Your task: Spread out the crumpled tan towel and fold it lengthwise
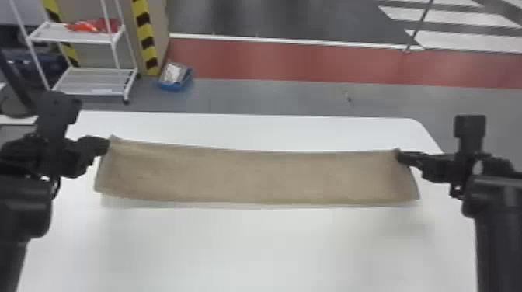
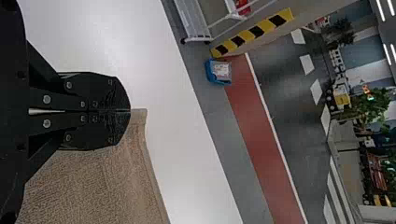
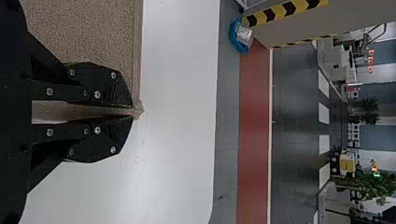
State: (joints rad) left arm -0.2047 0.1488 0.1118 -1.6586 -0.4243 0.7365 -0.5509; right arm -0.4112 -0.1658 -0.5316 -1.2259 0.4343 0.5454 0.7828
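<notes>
Tan towel (image 1: 252,176) stretched over white table (image 1: 248,252); left hand (image 1: 105,146) gripping one corner, right hand (image 1: 402,156) pinching another.

White table (image 1: 248,248), gray floor (image 1: 252,97), red strip (image 1: 272,62)

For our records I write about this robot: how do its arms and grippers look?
The left arm and right arm are black, with thick rounded sections. A thin dark cable loops beside the left wrist. The left gripper and right gripper each have two flat black fingers with tapering tips and round silvery screw heads.
</notes>
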